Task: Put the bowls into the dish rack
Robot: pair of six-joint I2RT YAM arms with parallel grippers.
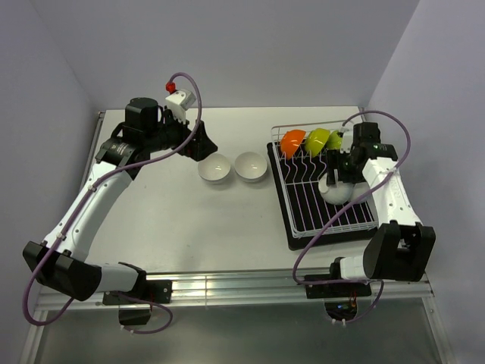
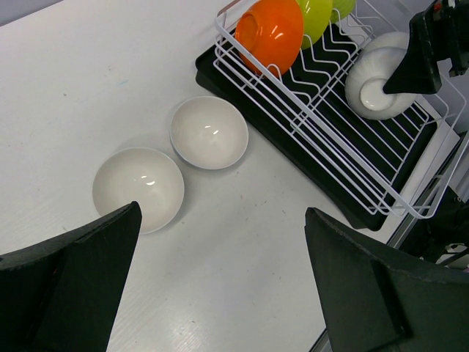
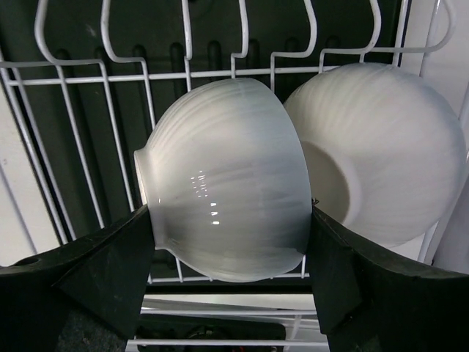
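White bowl point(image 3: 227, 176) sits clamped on edge between the right fingers point(image 3: 110, 271), angled to slot into the dish rack point(image 1: 303, 199) beside another white bowl point(image 3: 388, 147), while the left fingers point(image 2: 80, 279), apart, hover over two bowls point(image 2: 138, 187) point(image 2: 209, 132) on the bench point(image 2: 88, 66) at the rack's 9 o'clock.

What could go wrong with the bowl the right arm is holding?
The held white bowl in the right gripper sits close beside the neighbouring white bowl; a sideways shift could knock them together. It stands on edge; if not seated between the dish rack wires at release, it may roll.
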